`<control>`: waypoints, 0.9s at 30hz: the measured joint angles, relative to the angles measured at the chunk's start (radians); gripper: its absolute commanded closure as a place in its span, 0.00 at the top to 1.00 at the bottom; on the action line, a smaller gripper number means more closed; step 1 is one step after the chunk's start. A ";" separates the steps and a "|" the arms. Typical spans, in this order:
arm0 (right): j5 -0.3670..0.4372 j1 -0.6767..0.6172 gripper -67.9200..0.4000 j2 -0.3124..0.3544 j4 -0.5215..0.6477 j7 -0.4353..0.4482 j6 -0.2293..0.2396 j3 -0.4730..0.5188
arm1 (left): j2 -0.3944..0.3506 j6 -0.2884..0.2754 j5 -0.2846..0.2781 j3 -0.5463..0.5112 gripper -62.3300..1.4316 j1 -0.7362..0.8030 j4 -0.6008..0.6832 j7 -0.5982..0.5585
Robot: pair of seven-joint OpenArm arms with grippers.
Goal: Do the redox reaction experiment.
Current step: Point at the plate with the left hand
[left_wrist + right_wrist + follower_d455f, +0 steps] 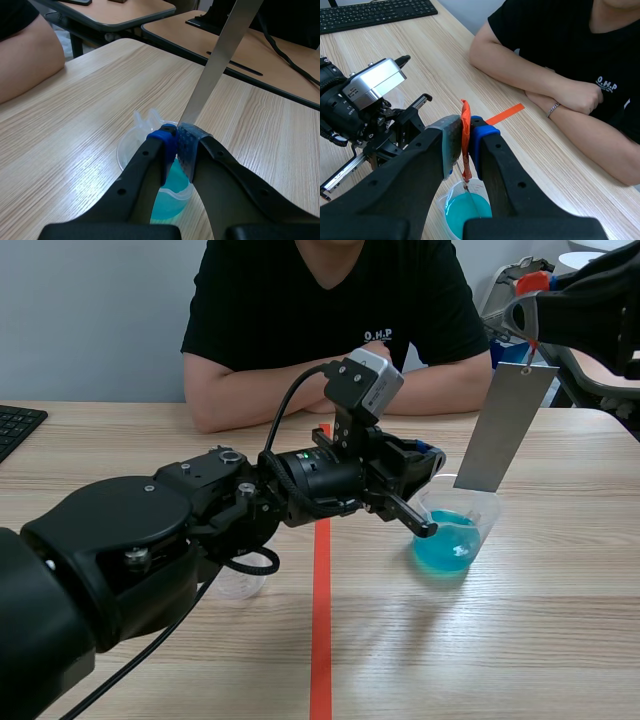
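A clear beaker [455, 540] of blue liquid [468, 210] stands right of the table's middle. My left gripper [425, 525] is shut and empty at its near rim, and in the left wrist view the beaker sits just below the pads [189, 145]. A grey metal sheet [505, 430] hangs upright over the beaker from an orange-red tab [465, 131], with my raised right gripper [527, 315] shut on that tab. The sheet's lower end [200, 100] is at the beaker's mouth. It does not touch the liquid.
A person [330, 310] sits across the table with folded arms [560, 100]. A small clear cup [240, 583] stands under my left arm. A black keyboard [15, 425] lies at the far left. An orange-red tape line [321, 620] runs down the table's middle.
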 measured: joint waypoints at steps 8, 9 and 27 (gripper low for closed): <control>0.000 0.000 0.03 0.000 0.000 0.000 0.000 0.000 | 0.000 0.000 0.001 0.000 0.09 0.000 0.000 0.000; 0.000 0.000 0.03 0.000 0.000 0.000 0.000 0.000 | 0.000 0.000 0.003 0.000 0.09 0.000 0.000 -0.003; 0.000 0.000 0.03 0.000 0.000 0.000 0.000 0.000 | -0.403 -0.003 0.046 -0.173 0.09 0.076 0.289 0.004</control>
